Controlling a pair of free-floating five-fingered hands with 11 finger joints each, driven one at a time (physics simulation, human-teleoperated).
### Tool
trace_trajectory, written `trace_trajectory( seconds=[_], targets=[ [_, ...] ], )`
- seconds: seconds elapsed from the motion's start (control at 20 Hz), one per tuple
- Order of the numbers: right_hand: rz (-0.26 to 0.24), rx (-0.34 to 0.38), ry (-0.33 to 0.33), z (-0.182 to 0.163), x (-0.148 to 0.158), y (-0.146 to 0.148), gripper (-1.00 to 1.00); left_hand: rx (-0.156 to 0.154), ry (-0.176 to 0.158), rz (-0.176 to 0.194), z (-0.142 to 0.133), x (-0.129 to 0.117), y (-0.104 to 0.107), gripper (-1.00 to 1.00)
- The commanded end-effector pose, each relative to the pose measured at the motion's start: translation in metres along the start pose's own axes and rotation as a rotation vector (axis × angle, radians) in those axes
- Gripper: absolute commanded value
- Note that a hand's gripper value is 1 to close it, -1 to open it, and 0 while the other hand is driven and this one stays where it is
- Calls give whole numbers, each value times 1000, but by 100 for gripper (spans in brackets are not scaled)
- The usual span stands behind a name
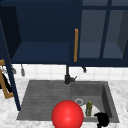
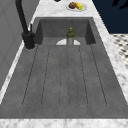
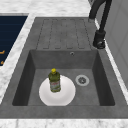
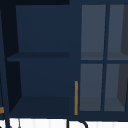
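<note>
Right robot hand hangs at the sink basin's front rim, about 4 o'clock from the green bottle, near it but not touching. Cannot tell whether it is apart or closed; it holds nothing. The bottle stands upright on a white plate in the basin, with the drain at 10 o'clock from the plate. A red ball sits at 8 o'clock from the bottle. Judged: approach stage, no grasp yet. Taking the bottle would call for coming over the rim and down around its body.
</note>
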Motion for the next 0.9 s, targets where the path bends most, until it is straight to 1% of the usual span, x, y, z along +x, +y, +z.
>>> trace_trajectory(
  seconds=[0.0, 0.05, 0.1, 0.2, 0.35, 0.4, 0.45, 0.5, 0.55, 0.7, 0.8, 0.85],
  targets=[
    [0, 0, 0, 0, 0, 0, 0, -41, -41, 14, -15, 18, 15, -100],
    [0, 0, 0, 0, 0, 0, 0, -42, -49, 23, -20, 17, 14, -100],
    [0, 0, 0, 0, 0, 0, 0, -37, -51, 22, -23, 17, 11, -100],
    [0, 0, 0, 0, 0, 0, 0, -40, -48, 20, -31, 17, 10, -100],
    [0, 0, 0, 0, 0, 0, 0, -39, -50, 5, -40, 20, 7, -100],
    [0, 0, 0, 0, 0, 0, 0, -44, -45, 0, -44, 20, 5, -100],
    [0, 0, 0, 0, 0, 0, 0, -45, -45, 2, -47, 21, 6, -100],
    [0, 0, 0, 0, 0, 0, 0, -45, -48, -8, -51, 21, 3, -100],
    [0, 0, 0, 0, 0, 0, 0, -45, -45, -10, -55, 21, 2, -100],
    [0, 0, 0, 0, 0, 0, 0, -66, -17, -31, -73, 16, -5, -100],
    [0, 0, 0, 0, 0, 0, 0, -82, -15, -27, -82, 13, -10, -100],
    [0, 0, 0, 0, 0, 0, 0, -88, -13, -18, -86, 11, -15, -100]
  ],
)
